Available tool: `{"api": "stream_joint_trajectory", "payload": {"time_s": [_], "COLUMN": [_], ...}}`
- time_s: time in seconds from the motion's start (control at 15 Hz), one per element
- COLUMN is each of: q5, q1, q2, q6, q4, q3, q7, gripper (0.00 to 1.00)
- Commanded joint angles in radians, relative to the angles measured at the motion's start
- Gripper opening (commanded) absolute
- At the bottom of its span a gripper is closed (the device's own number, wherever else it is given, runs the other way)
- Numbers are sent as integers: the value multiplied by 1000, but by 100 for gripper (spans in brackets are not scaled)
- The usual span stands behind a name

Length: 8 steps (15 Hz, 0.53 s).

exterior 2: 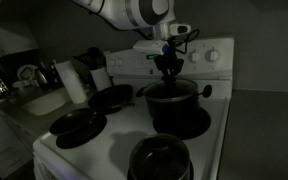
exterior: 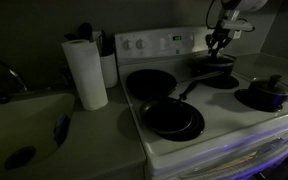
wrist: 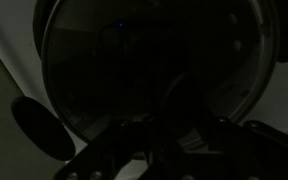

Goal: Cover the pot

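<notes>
Pot (exterior 2: 176, 108) stands directly beneath the gripper (exterior 2: 169, 70), almost touching it. In the wrist view a round glass lid (wrist: 134, 70) fills the frame below the gripper. It is too dark to tell how wide the gripper is or whether it holds anything. The pot is probably stiff, heavy metal that stays put, whereas the lid looks slick and breakable, so it is best pinched at its centre.

The pot (exterior 2: 172, 108) stands on a rear burner of the stove (exterior: 222, 125), directly below the gripper (exterior 2: 169, 66). The saucepan (exterior: 264, 95) occupies the burner in front of it. Two frying pans (exterior: 170, 119) occupy the remaining burners, one behind the other. The paper towel roll (exterior: 85, 72) stands on the countertop (exterior: 109, 138), between stove and sink (exterior: 24, 125).
</notes>
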Motion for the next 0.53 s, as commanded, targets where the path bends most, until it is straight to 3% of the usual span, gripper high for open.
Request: {"api": "stream_joint_trajectory", "payload": {"time_s": [0.0, 0.47], "q5": [-68, -117], "q1": [26, 40], "q2": [-55, -90], "q6": [114, 211], "q4": [-117, -199], "q3": [-21, -26], "q7": [76, 185], "gripper": [13, 13]}}
